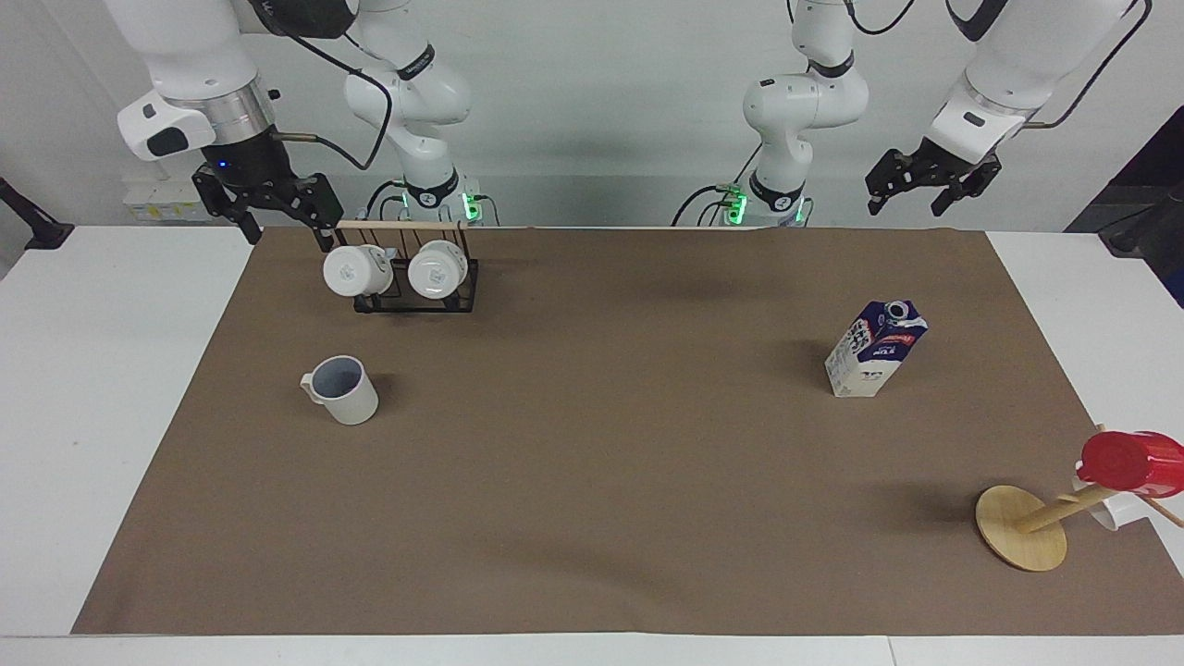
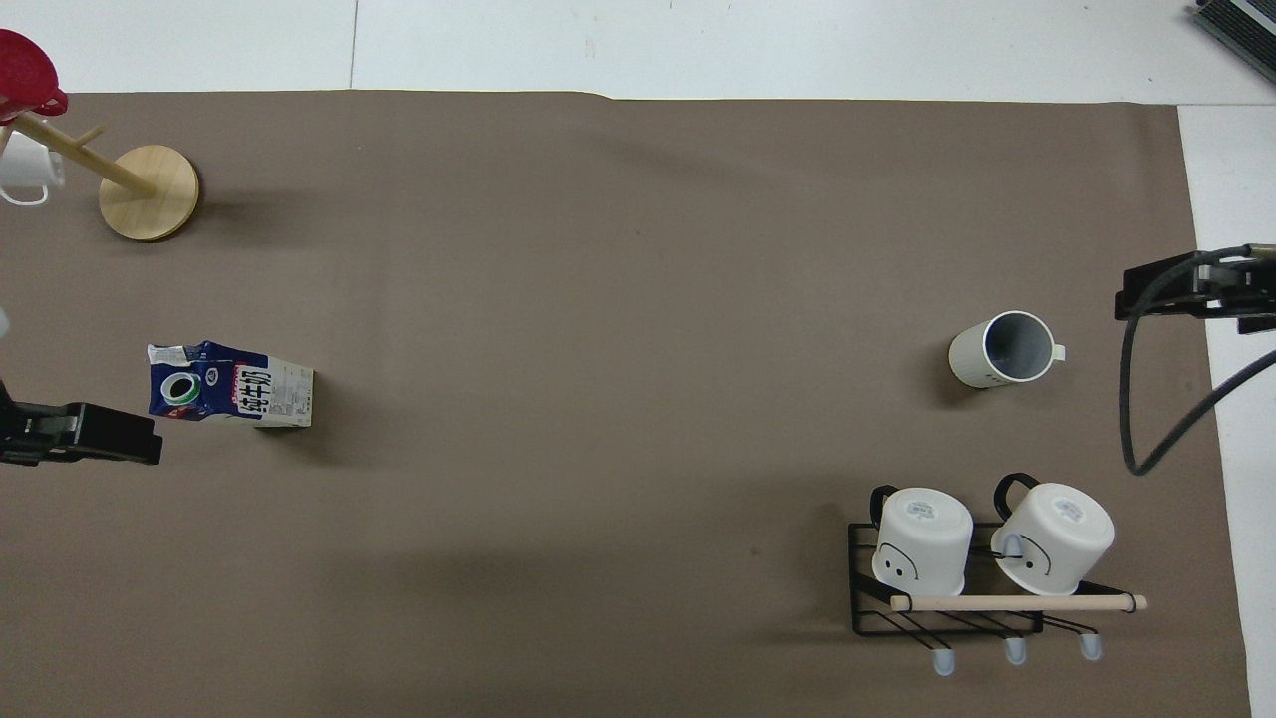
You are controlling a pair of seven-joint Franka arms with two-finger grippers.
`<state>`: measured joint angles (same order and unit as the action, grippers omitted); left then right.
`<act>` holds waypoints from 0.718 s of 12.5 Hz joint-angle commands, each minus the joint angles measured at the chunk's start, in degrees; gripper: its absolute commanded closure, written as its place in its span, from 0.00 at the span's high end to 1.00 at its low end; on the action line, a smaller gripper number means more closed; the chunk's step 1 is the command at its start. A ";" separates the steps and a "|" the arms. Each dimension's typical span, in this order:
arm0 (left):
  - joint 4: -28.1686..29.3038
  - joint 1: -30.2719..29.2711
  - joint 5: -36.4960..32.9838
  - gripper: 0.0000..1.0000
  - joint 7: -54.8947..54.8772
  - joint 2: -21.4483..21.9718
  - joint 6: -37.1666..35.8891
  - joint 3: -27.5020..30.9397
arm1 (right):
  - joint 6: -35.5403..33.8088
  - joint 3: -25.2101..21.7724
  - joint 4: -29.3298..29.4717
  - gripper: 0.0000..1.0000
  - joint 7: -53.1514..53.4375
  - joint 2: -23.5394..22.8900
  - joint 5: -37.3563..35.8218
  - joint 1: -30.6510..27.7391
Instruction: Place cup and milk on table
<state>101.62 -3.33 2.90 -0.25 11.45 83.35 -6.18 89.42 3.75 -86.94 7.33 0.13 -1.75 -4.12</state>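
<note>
- The bench [image 1: 83,388] is covered over most of its top by a brown sheet [image 1: 601,481]; a pale wall is seen at the robots' end.
- The milk [image 1: 874,349] is stood upright on the sheet toward the left arm's end, well apart from the left gripper [image 1: 930,190], whose jaws are raised, spread open and empty.
- The cup [image 1: 342,389] is stood upright toward the right arm's end, farther from the robots than the mug rack [image 1: 412,268]; the right gripper [image 1: 268,208] is held beside the rack, jaws open, empty.
</note>
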 commanded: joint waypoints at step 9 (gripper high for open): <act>0.33 0.16 -0.44 1.00 0.16 0.68 -0.11 0.12 | 1.38 0.30 -1.22 1.00 -1.27 0.92 0.17 -0.53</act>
<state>101.62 -3.33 2.90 -0.25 11.45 83.35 -6.21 89.78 3.75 -86.94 7.33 0.13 -1.75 -4.12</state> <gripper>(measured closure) 0.000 0.000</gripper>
